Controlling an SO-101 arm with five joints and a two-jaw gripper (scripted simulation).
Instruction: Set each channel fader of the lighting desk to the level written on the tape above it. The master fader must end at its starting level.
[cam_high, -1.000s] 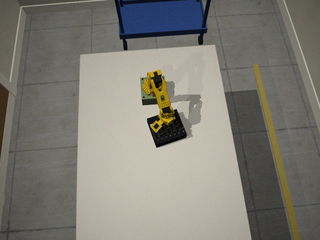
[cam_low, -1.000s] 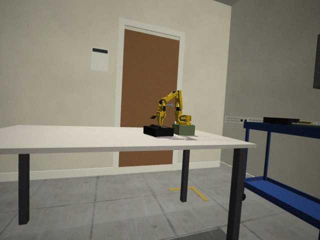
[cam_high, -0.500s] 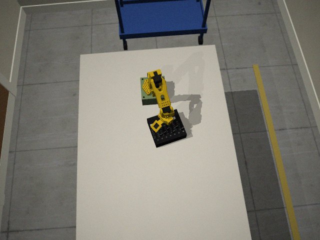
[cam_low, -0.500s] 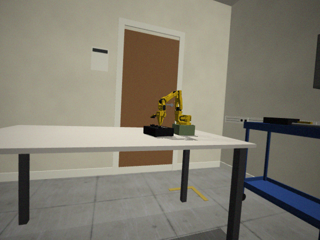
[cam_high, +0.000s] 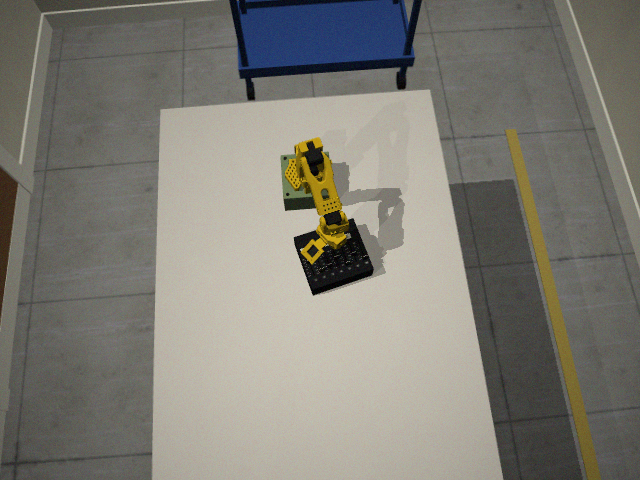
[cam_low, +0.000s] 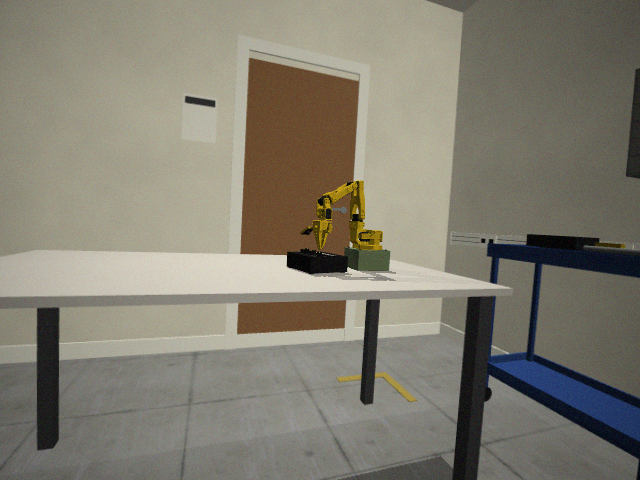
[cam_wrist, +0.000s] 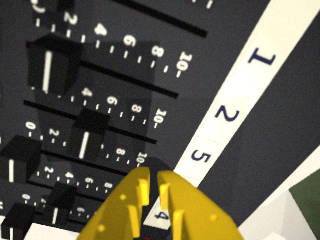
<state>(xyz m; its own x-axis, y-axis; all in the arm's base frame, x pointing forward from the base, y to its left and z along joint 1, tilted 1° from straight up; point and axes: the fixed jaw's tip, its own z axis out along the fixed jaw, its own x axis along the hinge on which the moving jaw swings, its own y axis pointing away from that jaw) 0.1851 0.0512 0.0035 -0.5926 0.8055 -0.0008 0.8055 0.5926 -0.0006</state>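
Here the white tabletop (cam_high: 248, 361) stands on dark legs in a room with a grey tiled floor (cam_high: 93, 248), cream walls and a brown door (cam_low: 297, 180) in a white frame. A small white notice with a dark bar (cam_low: 199, 117) hangs on the wall beside the door. A blue cart (cam_high: 323, 36) is parked just off the far end of the tabletop in the top view, and a yellow stripe (cam_high: 547, 289) runs along the floor on one side.

The lighting desk (cam_high: 336, 266), a black box, sits on the tabletop, turned at a slant and just beside the green block (cam_high: 294, 193) that carries the yellow arm (cam_high: 320, 180). The arm reaches out and down over the desk. The end effector (cam_wrist: 152, 187) is closed with nothing between its jaws, its tips pointing down at the edge of the desk's near side, close to the white tape (cam_wrist: 235, 100).

In the wrist view the tape carries the numbers 1, 2, 5 and 4, the 4 partly hidden by the yellow jaws. Several black fader caps (cam_wrist: 50, 62) with white centre lines sit low on their numbered scales; their exact levels are hard to read
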